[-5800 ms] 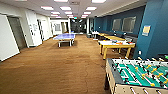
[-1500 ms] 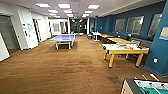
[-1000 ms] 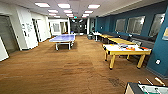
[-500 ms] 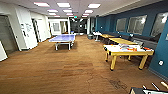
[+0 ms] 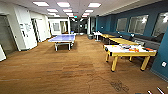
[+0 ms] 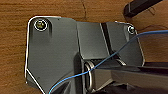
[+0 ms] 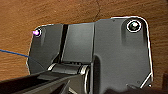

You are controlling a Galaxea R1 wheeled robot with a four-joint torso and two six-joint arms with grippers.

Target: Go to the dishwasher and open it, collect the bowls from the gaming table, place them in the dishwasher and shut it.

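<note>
Office games room, ping-pong table (image 5: 63,38), game tables (image 5: 128,51)

Blue ping-pong table (image 5: 63,38) mid-room on wood floor (image 5: 62,72); yellow-legged table (image 5: 128,52) w/ small items at right, nr blue wall (image 5: 147,15)

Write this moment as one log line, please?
phase: driving | floor: wood | ahead: blue table-tennis table | right: yellow table | dishwasher: unseen

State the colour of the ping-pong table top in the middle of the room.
Blue; the ping-pong table shows best in the head view.
</note>
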